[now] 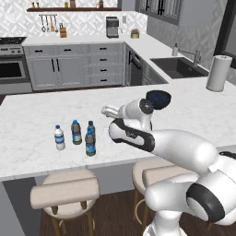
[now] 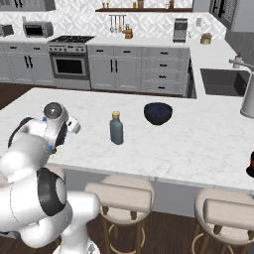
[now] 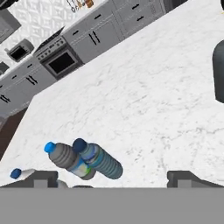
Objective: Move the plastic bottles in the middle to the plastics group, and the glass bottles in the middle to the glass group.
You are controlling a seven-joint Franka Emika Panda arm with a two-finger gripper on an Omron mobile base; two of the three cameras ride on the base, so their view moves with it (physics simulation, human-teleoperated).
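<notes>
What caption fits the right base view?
Glass bottle and dark bowl stand on a marble counter.

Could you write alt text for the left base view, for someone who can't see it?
A white robot arm reaches over a marble kitchen island where four small water bottles stand clustered at the left. A dark bowl sits beyond the arm.

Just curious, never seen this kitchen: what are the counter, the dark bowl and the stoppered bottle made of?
The counter looks like polished white marble, with grey veins. The bowl seems glazed ceramic or dark glass: navy and glossy. The grey-blue bottle looks like translucent glass, its tan stopper perhaps cork.
</notes>
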